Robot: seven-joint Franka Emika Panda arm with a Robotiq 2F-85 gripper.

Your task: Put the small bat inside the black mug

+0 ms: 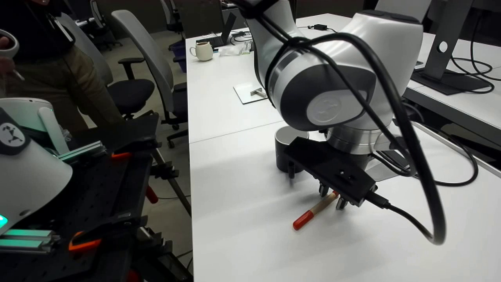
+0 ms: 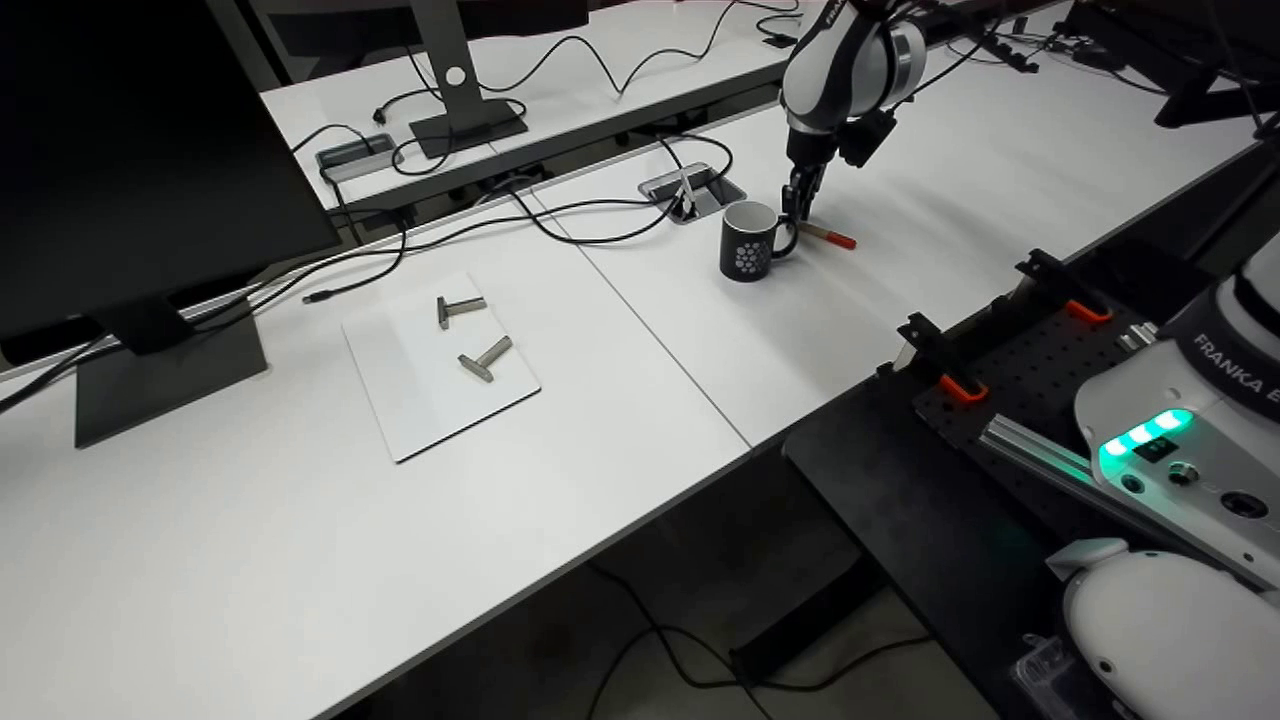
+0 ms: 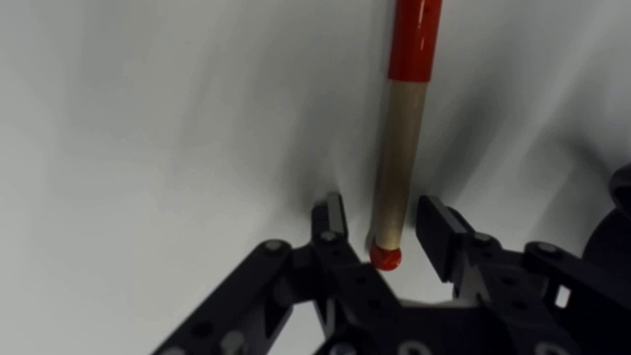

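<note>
The small bat [image 1: 321, 205] lies on the white table, with a red thick end, a tan handle and a small red knob. It also shows in an exterior view [image 2: 828, 236] and in the wrist view [image 3: 402, 143]. My gripper [image 3: 382, 217] is open, low over the table, its fingers either side of the tan handle near the knob, with a gap on each side. In the exterior views the gripper [image 1: 332, 197] [image 2: 798, 205] partly hides the handle. The black mug [image 2: 747, 245] stands upright beside the gripper, its handle towards it; the mug [image 1: 282, 158] is partly hidden by the gripper mount.
A grey cable box [image 2: 690, 190] is set in the table behind the mug, with black cables [image 2: 600, 238] running from it. A white board [image 2: 430, 400] with two metal T-shaped pieces lies further along the table. A cream mug [image 1: 202, 51] stands at the far end.
</note>
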